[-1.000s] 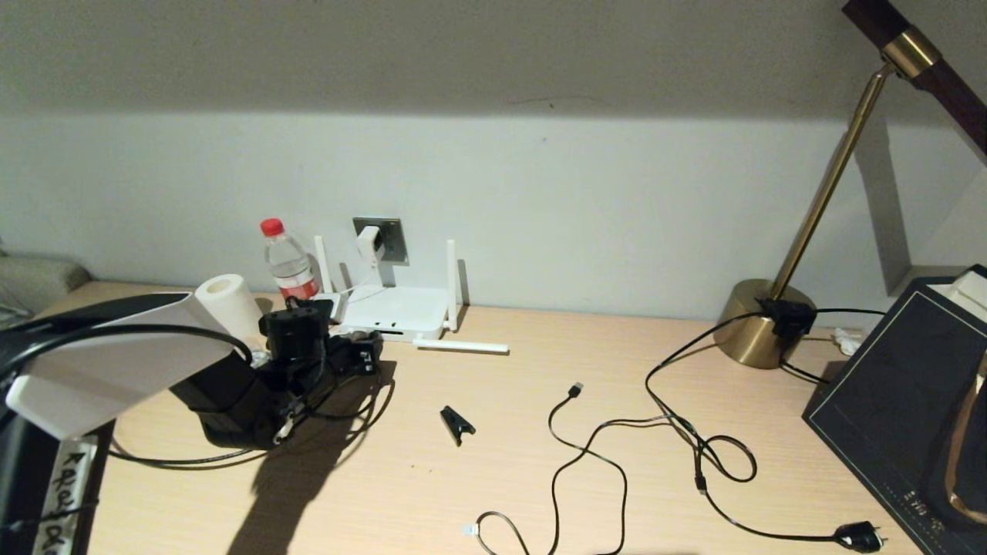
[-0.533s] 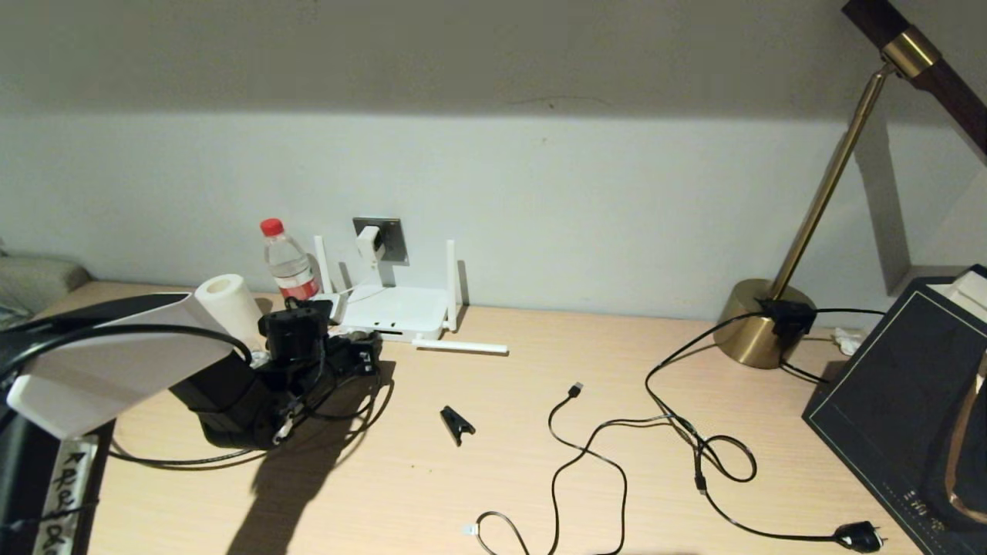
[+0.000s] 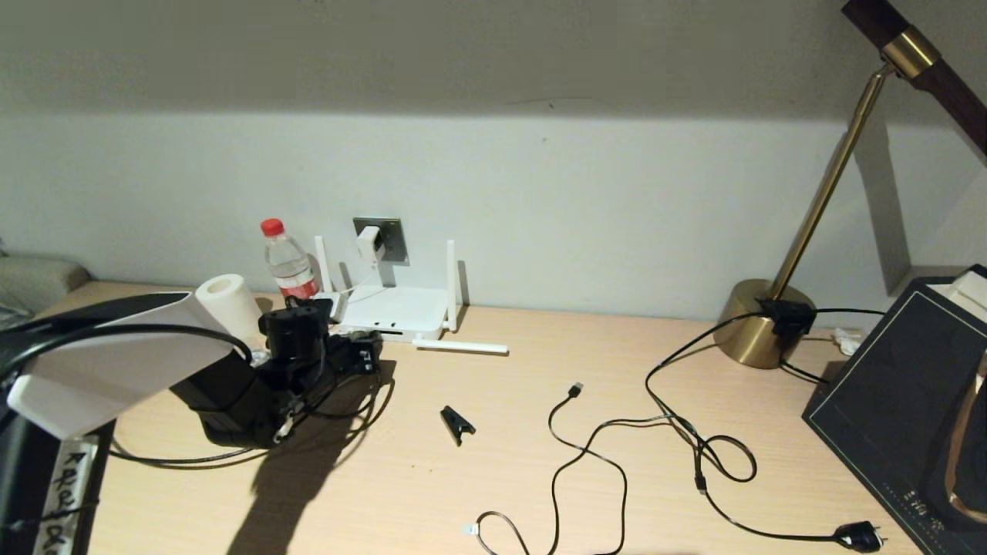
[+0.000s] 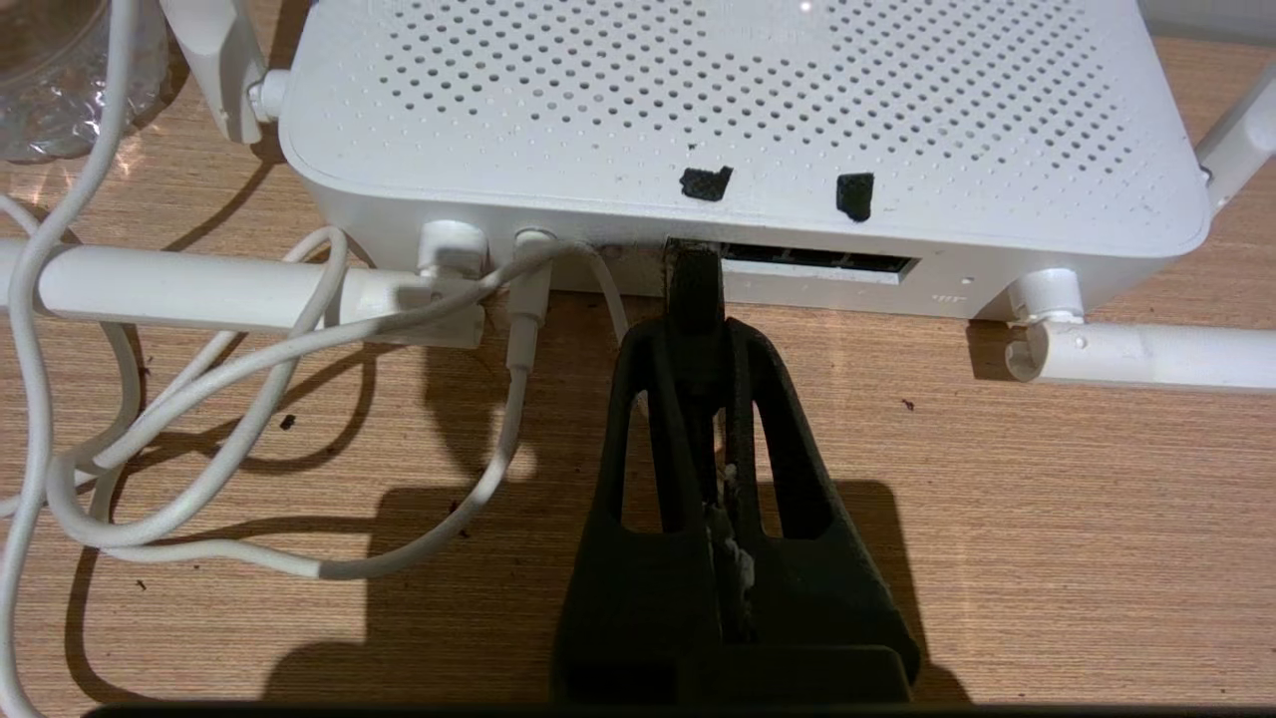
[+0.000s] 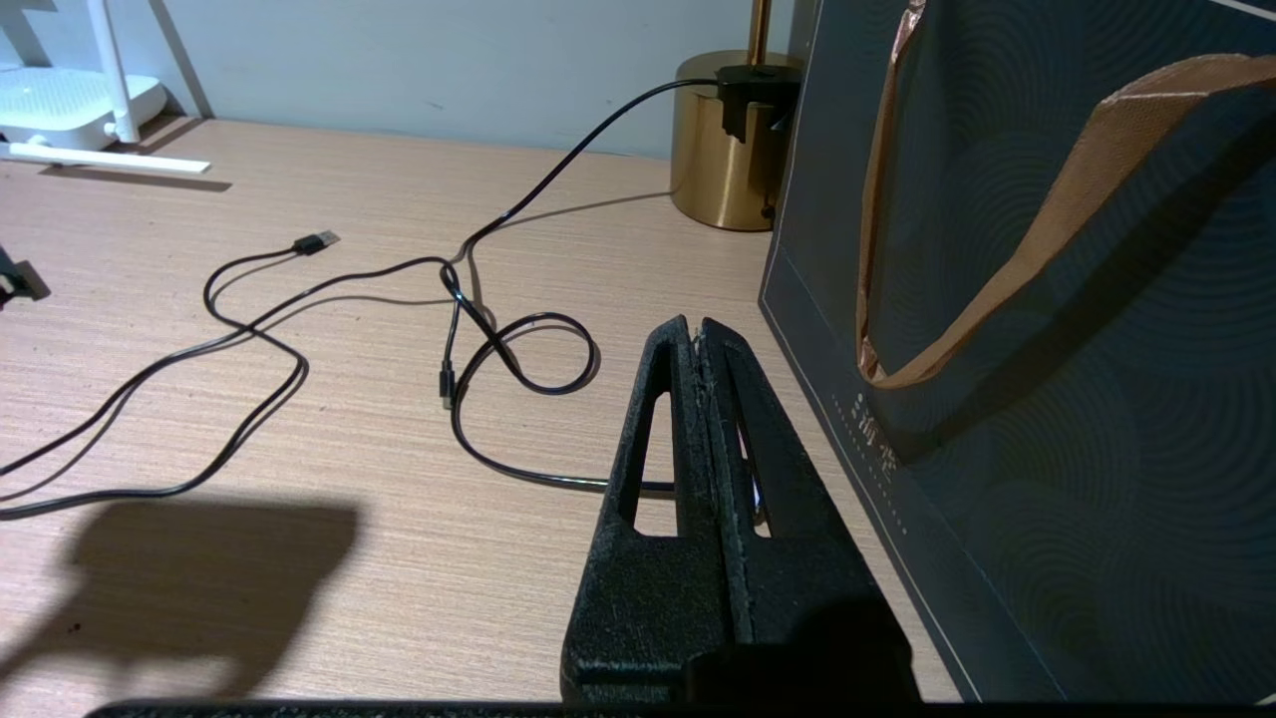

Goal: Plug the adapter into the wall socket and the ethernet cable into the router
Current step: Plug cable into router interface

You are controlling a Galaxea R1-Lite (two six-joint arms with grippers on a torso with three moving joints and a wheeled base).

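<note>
The white router (image 3: 393, 312) lies flat against the wall, its port edge facing me, with two antennas laid down, one out to each side. The white adapter (image 3: 370, 243) sits in the dark grey wall socket (image 3: 392, 237), and its thin white cord (image 4: 249, 369) runs down to the router. My left gripper (image 4: 696, 334) is shut on the black ethernet cable (image 4: 693, 284), whose tip is at the left end of the router's (image 4: 738, 110) port row. The rest of the ethernet cable (image 3: 193, 461) loops on the desk under the left arm. My right gripper (image 5: 695, 327) is shut on nothing, low over the desk.
A water bottle (image 3: 288, 262) and a paper roll (image 3: 227, 304) stand left of the router. A black clip (image 3: 456, 422), a thin USB cable (image 3: 586, 447) and the lamp cord (image 3: 860, 536) lie mid-desk. The brass lamp base (image 3: 759, 324) and a dark bag (image 3: 902, 401) stand at the right.
</note>
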